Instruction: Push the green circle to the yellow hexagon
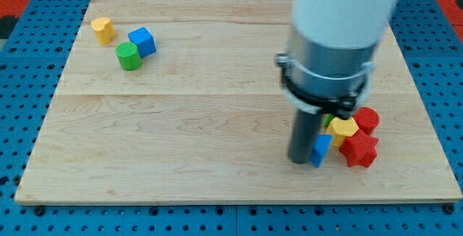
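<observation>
The green circle (129,56) lies at the view's upper left, touching a blue cube (142,42). The yellow hexagon (343,128) sits at the view's lower right in a tight cluster of blocks. My rod comes down from the large white and grey arm body, and my tip (300,161) rests on the board just left of that cluster, against a small blue block (320,150). The tip is far to the right of the green circle.
A yellow block (102,30) lies left of the blue cube. Two red blocks (367,119) (359,150) sit right of and below the hexagon. A sliver of another green block (329,120) shows behind the rod. The wooden board (217,120) lies on blue pegboard.
</observation>
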`<state>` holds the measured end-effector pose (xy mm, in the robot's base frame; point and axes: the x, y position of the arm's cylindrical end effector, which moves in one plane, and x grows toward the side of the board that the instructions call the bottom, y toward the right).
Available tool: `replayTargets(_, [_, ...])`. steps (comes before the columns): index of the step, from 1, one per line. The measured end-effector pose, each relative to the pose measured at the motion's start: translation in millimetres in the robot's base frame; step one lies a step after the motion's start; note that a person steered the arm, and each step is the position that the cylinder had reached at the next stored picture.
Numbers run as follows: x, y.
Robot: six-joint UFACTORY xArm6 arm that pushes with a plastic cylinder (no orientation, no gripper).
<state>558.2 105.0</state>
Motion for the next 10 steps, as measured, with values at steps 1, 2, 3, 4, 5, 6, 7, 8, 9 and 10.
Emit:
replayTargets(1, [4.3,-4.8])
replayTargets(2, [9.8,-114.7])
replayTargets(3, [-44.6,-226.4])
replayTargets(4, [-94.3,-337.2])
replayTargets(5, [-164.9,-375.9])
replayTargets(6, [-203.2,-363.2])
replayTargets(7, [-207.4,-264.4])
replayTargets(8, [-199.9,-163.4])
replayTargets(9, [-160.8,-229.7])
replayTargets(10, [-177.2,-234.4])
